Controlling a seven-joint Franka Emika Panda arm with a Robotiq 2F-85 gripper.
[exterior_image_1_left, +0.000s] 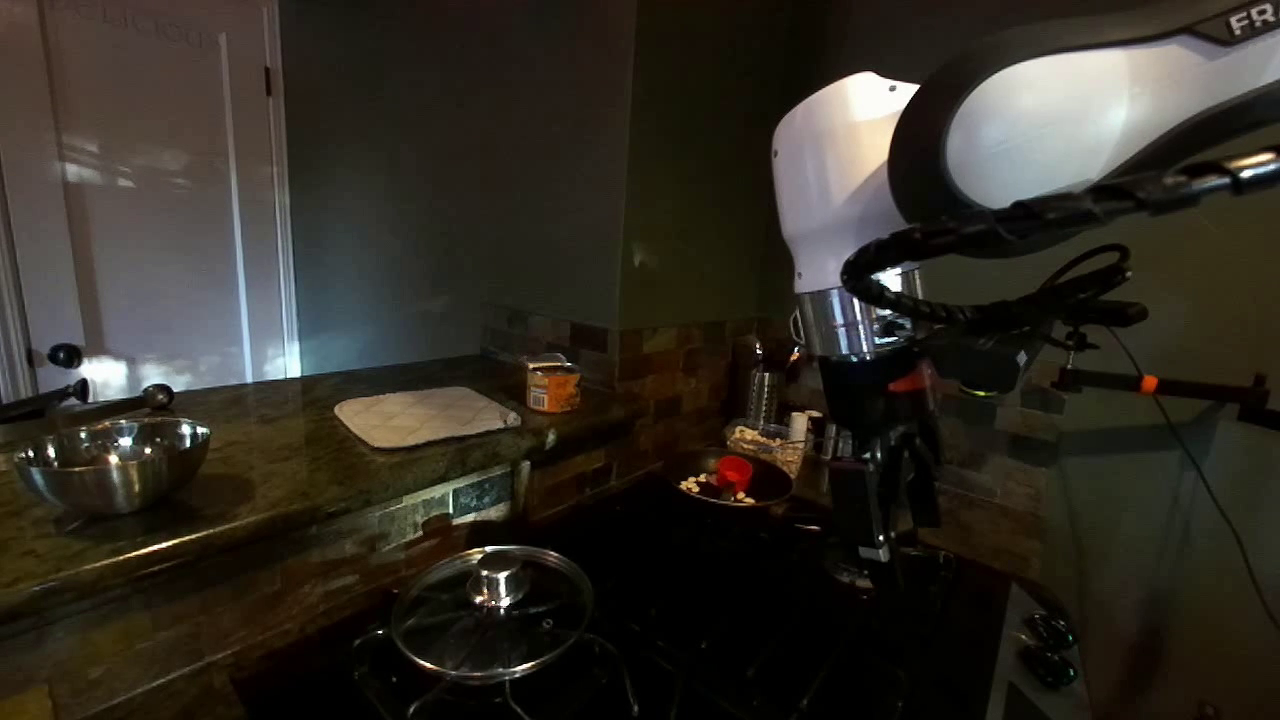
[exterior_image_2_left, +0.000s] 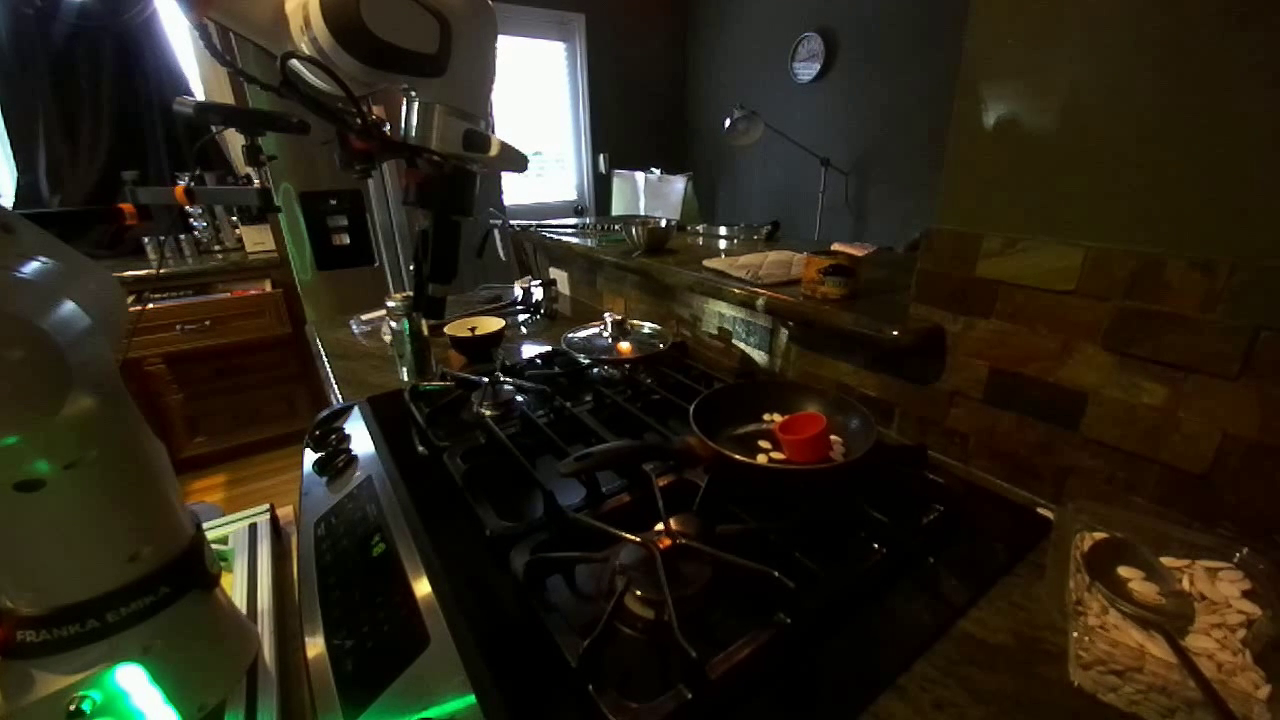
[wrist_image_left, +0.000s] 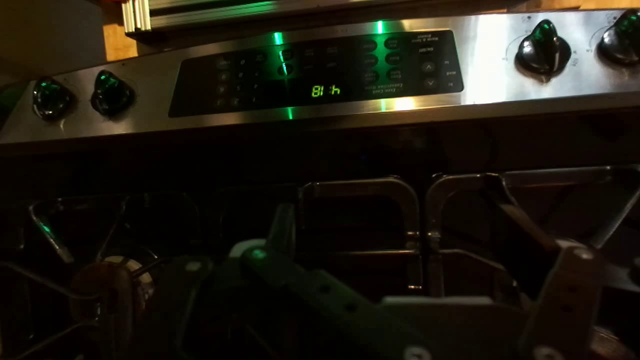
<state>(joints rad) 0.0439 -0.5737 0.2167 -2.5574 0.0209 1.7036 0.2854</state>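
Gripper (wrist_image_left: 390, 192): I held it spread, empty, over a grate (wrist_image_left: 360, 186). Pan (exterior_image_2_left: 730, 432): handle (exterior_image_2_left: 620, 457) pointed to nine o'clock in an exterior view, likely for reach.

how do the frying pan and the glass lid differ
The frying pan is dark; the glass lid is clear with a shiny rim. The pan has a long side handle; the lid has a round metal knob on top. The pan holds a red cup; the lid does not. Both are round and sit on the stove.
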